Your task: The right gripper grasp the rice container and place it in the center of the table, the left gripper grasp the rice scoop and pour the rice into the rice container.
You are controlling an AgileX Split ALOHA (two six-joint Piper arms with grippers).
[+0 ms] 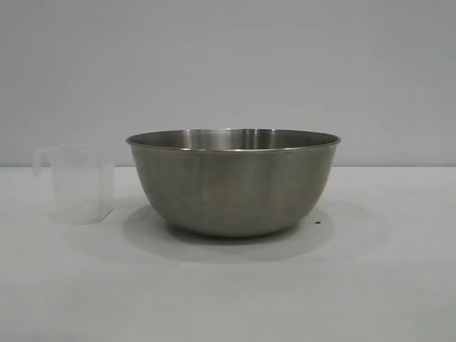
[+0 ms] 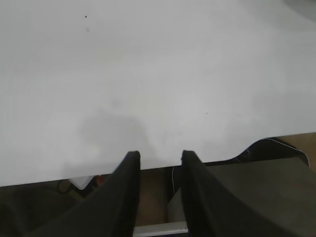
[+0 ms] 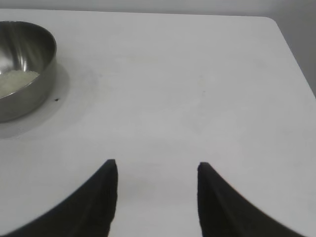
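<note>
The rice container [image 1: 234, 182], a large steel bowl, stands upright mid-table; the right wrist view shows it [image 3: 22, 69] with white rice [image 3: 15, 81] lying in its bottom. The rice scoop [image 1: 80, 184], a small clear cup with a side handle, stands upright on the table just left of the bowl. No arm shows in the exterior view. My left gripper [image 2: 160, 155] hangs open over the table's edge, holding nothing. Bare table lies under my right gripper [image 3: 157, 165], which stands open and empty, well away from the bowl.
The white table [image 1: 399, 285] spreads around both objects. A small dark speck [image 1: 318, 223] lies by the bowl's right side. The table edge [image 2: 222, 160] and a dark space with clutter below it show in the left wrist view. A table corner [image 3: 269, 22] shows far off.
</note>
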